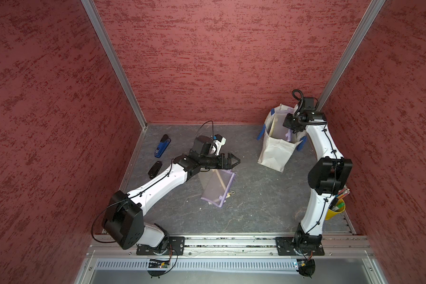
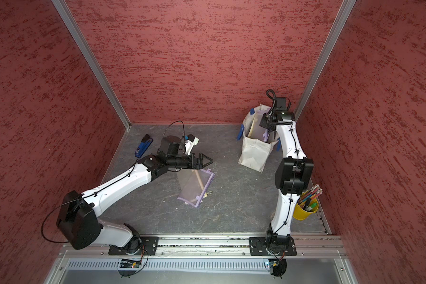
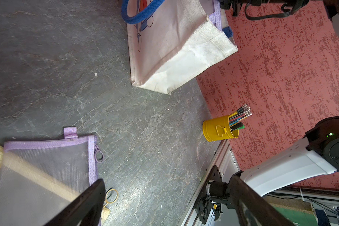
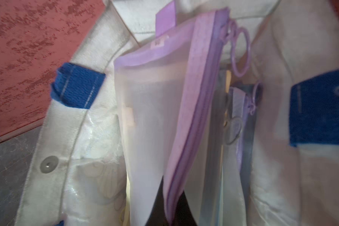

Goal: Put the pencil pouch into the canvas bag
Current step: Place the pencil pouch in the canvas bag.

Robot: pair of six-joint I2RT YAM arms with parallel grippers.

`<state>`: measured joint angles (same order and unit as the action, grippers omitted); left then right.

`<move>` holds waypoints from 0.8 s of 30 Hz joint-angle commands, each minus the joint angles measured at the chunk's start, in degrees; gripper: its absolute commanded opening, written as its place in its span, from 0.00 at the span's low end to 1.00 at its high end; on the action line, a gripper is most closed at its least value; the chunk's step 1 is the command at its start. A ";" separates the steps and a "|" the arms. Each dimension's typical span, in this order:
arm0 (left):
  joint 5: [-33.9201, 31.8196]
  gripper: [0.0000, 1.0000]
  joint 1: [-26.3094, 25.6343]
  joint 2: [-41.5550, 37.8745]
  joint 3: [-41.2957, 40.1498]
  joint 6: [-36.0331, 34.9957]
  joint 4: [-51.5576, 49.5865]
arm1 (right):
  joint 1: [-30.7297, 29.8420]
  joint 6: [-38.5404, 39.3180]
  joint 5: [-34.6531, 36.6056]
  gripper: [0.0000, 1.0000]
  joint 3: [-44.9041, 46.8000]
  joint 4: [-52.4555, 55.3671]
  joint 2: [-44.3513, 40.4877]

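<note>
**Canvas bag** (image 1: 276, 152) (image 2: 255, 155) (image 3: 174, 58): off-white fabric tote with blue strap handles. It stands open-mouthed at the far right of the tabletop (image 1: 244, 209), close to the back wall. A printed figure shows on one side in the left wrist view.

**Pencil pouch** (image 4: 155, 97): translucent mesh with lilac trim and a lilac ring pull. It is inside the mouth of the canvas bag, on edge and between the bag's walls. More mesh pouches (image 4: 241, 121) sit deeper in the bag beside it.

**Right arm** (image 1: 322, 142): reaches forward, with its wrist over the bag's opening. Its jaws are closed on the pencil pouch and pinch one end; dark fingers (image 4: 159, 205) show on either side of the lilac edge.

**Left arm** (image 1: 162, 179): stretches toward the middle of the tabletop. Its jaws stand wide and hold nothing; fingers (image 3: 86, 203) show well apart in the left wrist view. They touch nothing.

**Second pouch** (image 1: 217, 186) (image 2: 194, 189) (image 3: 47, 156): lilac-trimmed mesh, flat on the tabletop below the left arm's jaws. A beige strip (image 3: 37, 176) crosses it.

**Stapler** (image 1: 161, 146): blue and black, at the far left of the tabletop.

**Small black object** (image 1: 155, 169): just beside the stapler, nearer the arm bases.

**Yellow cup** (image 2: 304, 211) (image 3: 217, 131): upright by the right wall and filled with pencils and pens.
</note>
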<state>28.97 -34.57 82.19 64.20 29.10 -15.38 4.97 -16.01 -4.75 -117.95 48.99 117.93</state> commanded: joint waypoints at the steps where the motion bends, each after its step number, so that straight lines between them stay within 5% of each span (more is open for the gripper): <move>1: -0.97 0.99 0.03 -0.14 -0.04 0.24 0.72 | -0.14 -0.86 0.61 0.00 3.21 -3.83 -2.60; 13: -1.28 0.99 3.84 -1.07 -1.86 0.30 -5.34 | -1.67 3.95 5.66 0.50 3.99 -2.50 -12.08; 20: 3.22 1.00 11.77 -0.56 -8.02 -1.39 -7.48 | -9.12 6.14 11.93 0.55 -1.60 9.77 -14.51; 24: 2.47 1.00 13.37 0.80 -10.72 -5.09 -8.39 | -15.36 0.74 5.77 0.57 9.88 6.40 -21.17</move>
<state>30.20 -21.56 82.08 54.65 27.44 -22.13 -7.05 -12.38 3.44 -113.78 52.58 99.98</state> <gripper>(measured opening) 0.996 0.568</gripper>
